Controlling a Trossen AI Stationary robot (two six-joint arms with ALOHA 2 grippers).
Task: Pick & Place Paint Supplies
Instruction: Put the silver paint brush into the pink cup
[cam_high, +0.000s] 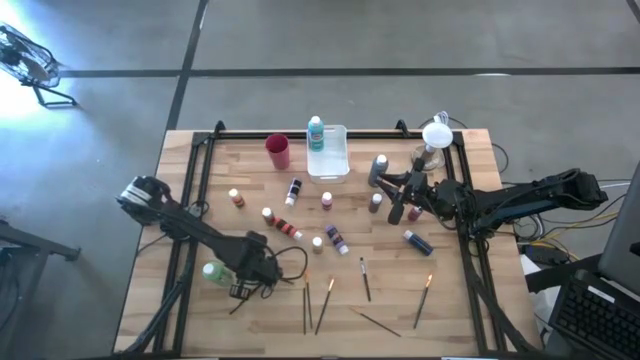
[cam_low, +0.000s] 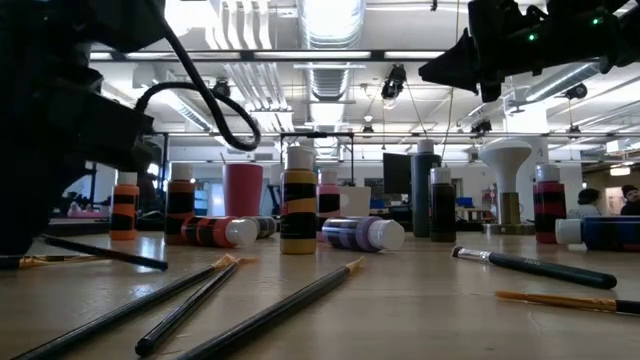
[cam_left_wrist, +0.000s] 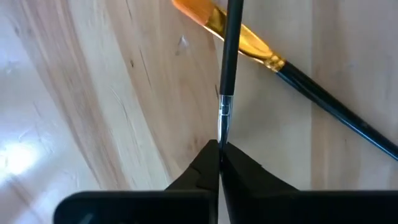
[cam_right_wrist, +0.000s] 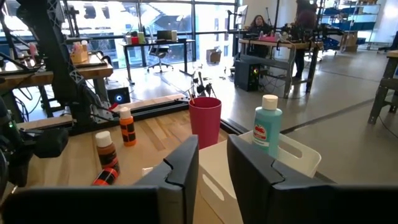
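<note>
The left gripper (cam_left_wrist: 219, 149) sits at the lower left of the high view, jaws clenched on a thin dark paintbrush (cam_left_wrist: 230, 56) lying on the desk (cam_high: 470, 310) — lift straight, slowly, so it doesn't slip. Farther off, the right gripper (cam_right_wrist: 211, 165) hovers near the white tray (cam_high: 335, 160) with jaws parted, empty.

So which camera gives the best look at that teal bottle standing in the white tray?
The right wrist view: the teal bottle stands upright, close and unblocked, in the tray. The high view shows it small, from above. The low view and left wrist view don't show it clearly.
</note>
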